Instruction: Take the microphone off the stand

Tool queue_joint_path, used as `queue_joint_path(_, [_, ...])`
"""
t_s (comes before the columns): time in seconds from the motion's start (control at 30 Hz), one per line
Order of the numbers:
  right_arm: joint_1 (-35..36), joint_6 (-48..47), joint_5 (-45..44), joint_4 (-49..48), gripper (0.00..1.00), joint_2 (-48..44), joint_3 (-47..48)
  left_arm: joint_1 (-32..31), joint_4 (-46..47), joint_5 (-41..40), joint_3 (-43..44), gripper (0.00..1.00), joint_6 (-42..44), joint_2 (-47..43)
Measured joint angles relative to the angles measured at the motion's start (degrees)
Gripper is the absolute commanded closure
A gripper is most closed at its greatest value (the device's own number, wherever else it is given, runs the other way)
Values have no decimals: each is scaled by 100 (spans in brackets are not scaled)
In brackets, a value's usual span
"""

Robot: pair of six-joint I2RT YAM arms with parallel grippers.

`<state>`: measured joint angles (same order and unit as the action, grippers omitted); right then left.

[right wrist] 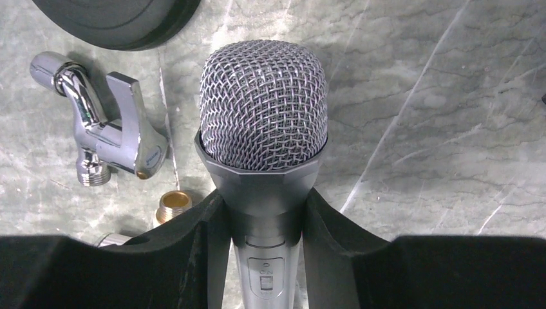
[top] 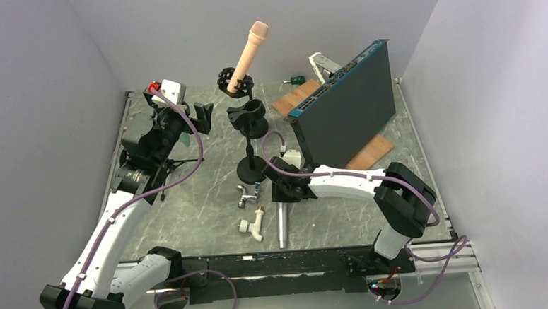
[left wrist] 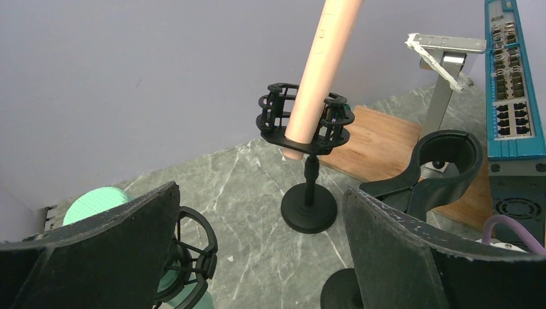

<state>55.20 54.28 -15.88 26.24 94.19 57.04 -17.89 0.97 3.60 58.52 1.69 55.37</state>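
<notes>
While the right tool (right wrist: 264, 206) gripped the grey microphone (right wrist: 263, 106) by its neck, low at the near counter (right wrist: 438, 96) and clear of the empty clip stand (top: 246, 117), the left tool (left wrist: 261, 193) gaped wide, holding nothing. Let go carelessly, the round body could have rolled into the chrome valve (right wrist: 106, 129) just left of it, or knocked the stand's base (right wrist: 116, 19).

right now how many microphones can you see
3. The peach microphone stands in the shock mount at the back; the grey microphone is gripped in the right hand, near the front; the green microphone sits in a second mount by the left hand. Others may be hidden.
</notes>
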Motion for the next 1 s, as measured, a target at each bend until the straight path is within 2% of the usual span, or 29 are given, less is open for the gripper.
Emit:
queue_joint_path(0.13, [11,22,2,-42,65,-11,-61,0,0,0,0,1,0,0])
queue_joint_path(0.3, [68,85,2,-153,65,-9,-153,0,0,0,0,1,-2,0])
queue_joint_path(0.4, [105,105,-2,-166,57,44,-162,0,0,0,0,1,-2,0])
queue_joint_path(0.53, [133,111,-13,-170,53,210,-162,-9,0,0,0,1,-26,2])
queue_joint_path(0.7, [144,140,-31,-208,38,258,-162,-39,0,0,0,1,-44,2])
queue_joint_path(1.0, [155,74,-114,-221,31,256,-138,-107,0,-52,-2,0,-17,0])
